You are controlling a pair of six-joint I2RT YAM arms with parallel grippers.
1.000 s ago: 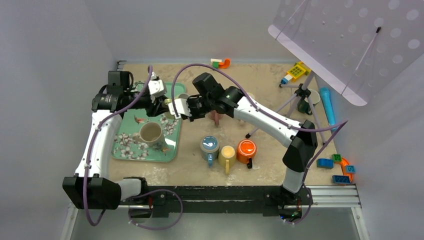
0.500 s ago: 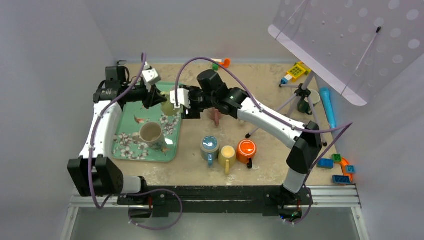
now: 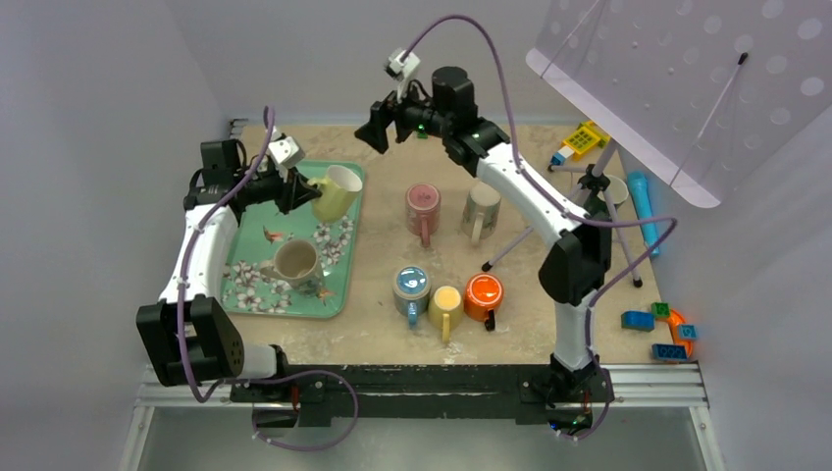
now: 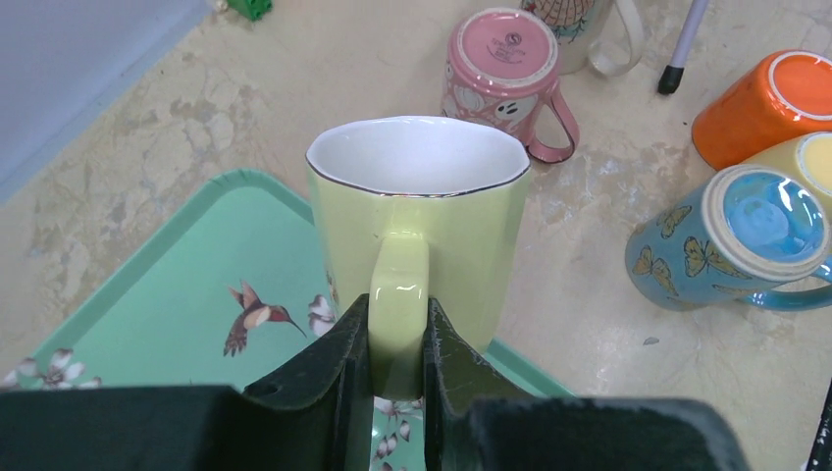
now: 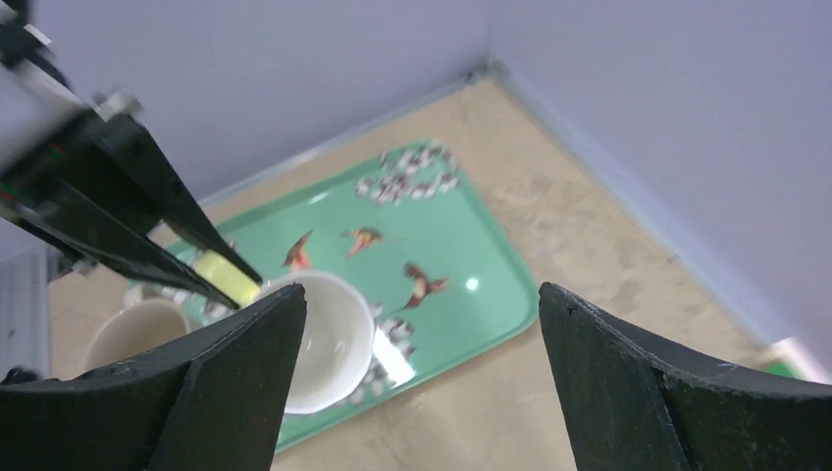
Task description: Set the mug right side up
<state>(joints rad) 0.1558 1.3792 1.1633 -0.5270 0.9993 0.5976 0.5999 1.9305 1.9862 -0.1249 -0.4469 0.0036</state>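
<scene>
The left gripper holds the yellow mug over the far corner of the green tray.
Its jaws are clamped on the mug handle, with the mouth tilted away from the wrist. The right gripper hangs high above the far side of the surface, jaws wide, holding nothing.

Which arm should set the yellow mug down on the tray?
Right. The left gripper is shut on the yellow mug by its handle, above the green tray. The right gripper is open, raised well above, holding nothing, free to take the mug over.
</scene>
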